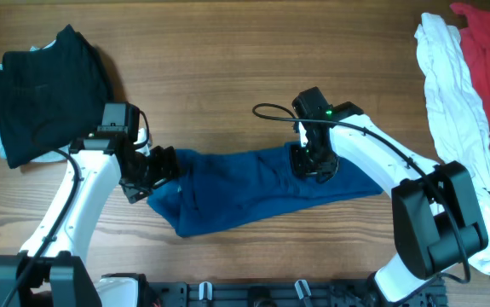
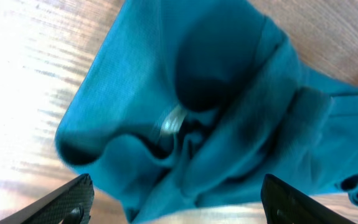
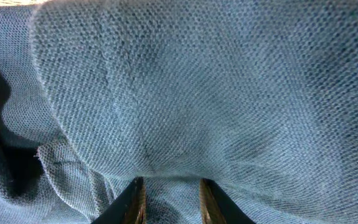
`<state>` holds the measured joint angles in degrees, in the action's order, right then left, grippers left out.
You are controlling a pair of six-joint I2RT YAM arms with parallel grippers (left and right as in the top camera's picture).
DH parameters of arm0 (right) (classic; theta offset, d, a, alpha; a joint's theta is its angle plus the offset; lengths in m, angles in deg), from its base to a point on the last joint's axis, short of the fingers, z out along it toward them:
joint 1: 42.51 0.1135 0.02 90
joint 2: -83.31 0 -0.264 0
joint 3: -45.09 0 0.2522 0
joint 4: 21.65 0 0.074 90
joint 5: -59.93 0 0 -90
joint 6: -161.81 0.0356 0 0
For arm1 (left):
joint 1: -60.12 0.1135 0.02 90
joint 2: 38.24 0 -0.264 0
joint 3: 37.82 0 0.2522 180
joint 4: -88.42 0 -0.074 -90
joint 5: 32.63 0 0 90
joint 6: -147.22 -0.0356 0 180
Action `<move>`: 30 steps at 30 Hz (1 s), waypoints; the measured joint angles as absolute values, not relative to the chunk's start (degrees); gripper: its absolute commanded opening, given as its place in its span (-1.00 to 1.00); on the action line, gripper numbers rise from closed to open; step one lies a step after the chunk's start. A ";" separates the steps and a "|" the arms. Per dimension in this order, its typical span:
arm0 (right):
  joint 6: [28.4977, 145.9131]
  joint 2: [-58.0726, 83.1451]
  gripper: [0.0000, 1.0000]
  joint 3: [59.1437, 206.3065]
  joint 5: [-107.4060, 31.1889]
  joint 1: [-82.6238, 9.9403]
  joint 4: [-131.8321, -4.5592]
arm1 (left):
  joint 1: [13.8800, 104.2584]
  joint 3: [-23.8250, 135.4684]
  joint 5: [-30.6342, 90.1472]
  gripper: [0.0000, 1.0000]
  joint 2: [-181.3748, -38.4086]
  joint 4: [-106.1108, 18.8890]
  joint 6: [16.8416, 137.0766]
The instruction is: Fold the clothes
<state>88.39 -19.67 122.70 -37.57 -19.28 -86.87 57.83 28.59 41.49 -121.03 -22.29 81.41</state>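
1. From overhead, we see the blue shirt [image 1: 245, 188] lying as a crumpled band on the wooden worktop [image 1: 227, 68], stretched between the two grippers. The left gripper [image 1: 161, 166] is at its left end. The right gripper [image 1: 313, 162] bears down on its far edge, nearer the right end. Beyond the left gripper, out to its left, lies a folded black garment [image 1: 44, 89] with a pale-blue garment [image 1: 0, 149] peeking out beneath it. Well to the right of the right gripper lie a white garment [image 1: 449, 94] and a red garment [image 1: 487, 60], touching each other.
2. In the left wrist view, that gripper's fingers [image 2: 73, 199] stand wide apart and grip nothing. The bunched shirt lies just ahead of them, reaching in between.
3. In the right wrist view, the fingers [image 3: 131, 200] are nearly together, over the shirt, pinching nothing. The shirt's folds lie loose, and blue knit fills the view.
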 measured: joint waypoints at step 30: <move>88.39 -19.67 -0.45 122.70 -37.59 -19.28 -86.83 | 51.74 26.27 35.18 0.66 -134.54 -34.33 69.67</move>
